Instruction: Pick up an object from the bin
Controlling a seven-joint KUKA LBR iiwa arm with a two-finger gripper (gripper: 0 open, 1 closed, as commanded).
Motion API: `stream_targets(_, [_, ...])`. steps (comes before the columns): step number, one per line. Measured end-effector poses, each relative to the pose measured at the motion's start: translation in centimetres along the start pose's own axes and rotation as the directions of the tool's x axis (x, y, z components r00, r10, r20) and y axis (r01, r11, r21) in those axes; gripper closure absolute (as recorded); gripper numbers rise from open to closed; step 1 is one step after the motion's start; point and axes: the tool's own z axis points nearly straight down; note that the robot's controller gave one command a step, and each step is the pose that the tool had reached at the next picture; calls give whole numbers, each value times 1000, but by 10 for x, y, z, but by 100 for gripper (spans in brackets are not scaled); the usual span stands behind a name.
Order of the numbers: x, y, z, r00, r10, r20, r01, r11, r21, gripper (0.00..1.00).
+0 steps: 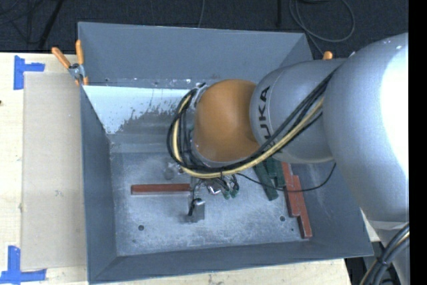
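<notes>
Seen from above, the gripper [195, 209] hangs low over the floor of the grey bin [100, 210], near its middle. Whether it is spread or closed cannot be told. A flat red-brown stick [160, 189] lies just beside it, to the left. A longer red-brown strip [298, 207] and a dark green piece [268, 178] lie near the right wall.

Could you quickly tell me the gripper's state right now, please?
Gripper: cannot be told; it hangs near one end of a reddish-brown flat stick.
</notes>
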Motion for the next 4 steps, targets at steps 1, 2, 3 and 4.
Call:
stream_targets(1, [-14, 4, 9, 998, -70, 4, 70, 998, 5, 0])
stream_targets(2, [-14, 4, 9, 998, -68, 4, 68, 998, 5, 100])
stream_targets(3, [-31, -21, 9, 844, -537, 2, 537, 844, 8, 100])
stream_targets(4, [-30, -21, 9, 846, -534, 2, 534, 846, 6, 0])
